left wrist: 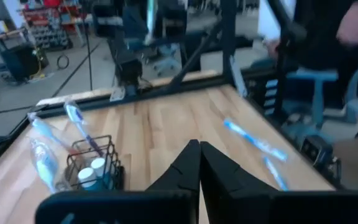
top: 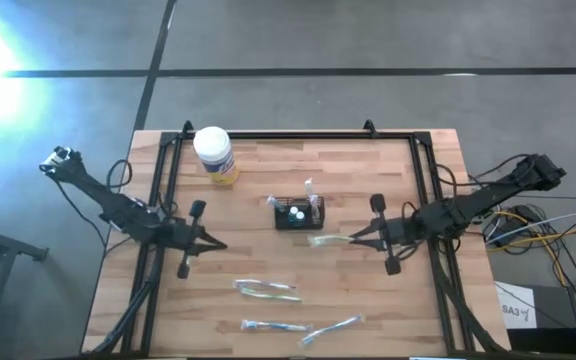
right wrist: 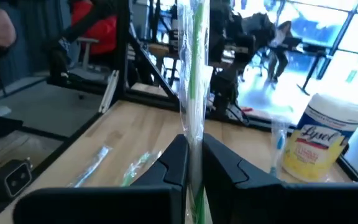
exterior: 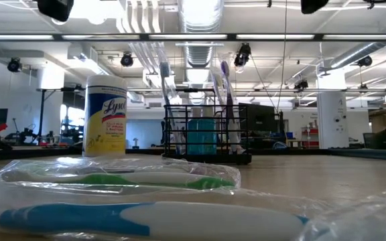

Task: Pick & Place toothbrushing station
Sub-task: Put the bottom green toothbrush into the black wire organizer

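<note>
Two dark jointed arms, black tapered fingers

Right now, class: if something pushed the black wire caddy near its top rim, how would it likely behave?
The black wire caddy would probably slide easily: it looks light, just open mesh. It might tip, since the toothbrushes stand tall above its rim. Its flat boxy base suggests it won't roll.

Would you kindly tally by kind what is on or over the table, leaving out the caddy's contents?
Wrapped toothbrushes lying on the table: 4
Wrapped toothbrush held in the right pincer: 1
Wire-mesh caddy: 1
Wipes jar: 1
Total: 7
</note>
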Tool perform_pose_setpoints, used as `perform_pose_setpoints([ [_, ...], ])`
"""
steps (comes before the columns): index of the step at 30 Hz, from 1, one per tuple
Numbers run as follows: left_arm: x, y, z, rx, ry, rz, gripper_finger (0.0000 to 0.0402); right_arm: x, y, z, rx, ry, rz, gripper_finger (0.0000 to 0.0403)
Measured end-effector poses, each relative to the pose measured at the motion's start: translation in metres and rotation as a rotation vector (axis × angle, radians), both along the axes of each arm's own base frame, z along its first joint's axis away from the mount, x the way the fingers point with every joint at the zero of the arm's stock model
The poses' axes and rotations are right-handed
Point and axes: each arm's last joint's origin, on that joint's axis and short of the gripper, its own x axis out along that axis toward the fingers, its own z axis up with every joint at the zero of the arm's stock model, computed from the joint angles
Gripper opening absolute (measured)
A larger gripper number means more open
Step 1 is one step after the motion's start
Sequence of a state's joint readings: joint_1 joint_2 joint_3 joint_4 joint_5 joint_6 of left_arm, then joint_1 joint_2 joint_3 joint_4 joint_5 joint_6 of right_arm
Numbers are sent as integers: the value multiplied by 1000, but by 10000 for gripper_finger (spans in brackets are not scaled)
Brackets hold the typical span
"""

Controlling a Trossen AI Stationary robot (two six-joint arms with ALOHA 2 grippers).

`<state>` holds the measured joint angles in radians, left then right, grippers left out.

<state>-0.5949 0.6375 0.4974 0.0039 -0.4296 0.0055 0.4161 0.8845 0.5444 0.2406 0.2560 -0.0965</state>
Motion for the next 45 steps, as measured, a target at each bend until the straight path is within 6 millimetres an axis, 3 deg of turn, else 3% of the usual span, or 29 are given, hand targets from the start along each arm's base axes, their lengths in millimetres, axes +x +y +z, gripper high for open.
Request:
perform_pose_setpoints([
  [10, -6, 12, -40, -80, -90, 1, 3, -3, -5, -30, -36, -119, -12, 24],
  [18, -5, 18, -57, -52, -62, 78, 4, -4, -11, -50, -43, -161, -40, 24],
  [35, -3, 22, -59, -6, -71, 202, 8, -2, -11, -39, -113, -241, -50, 24],
  [45, 4, 19, -46, -53, -142, 212, 7, 5, -9, -36, -103, -235, -50, 24],
])
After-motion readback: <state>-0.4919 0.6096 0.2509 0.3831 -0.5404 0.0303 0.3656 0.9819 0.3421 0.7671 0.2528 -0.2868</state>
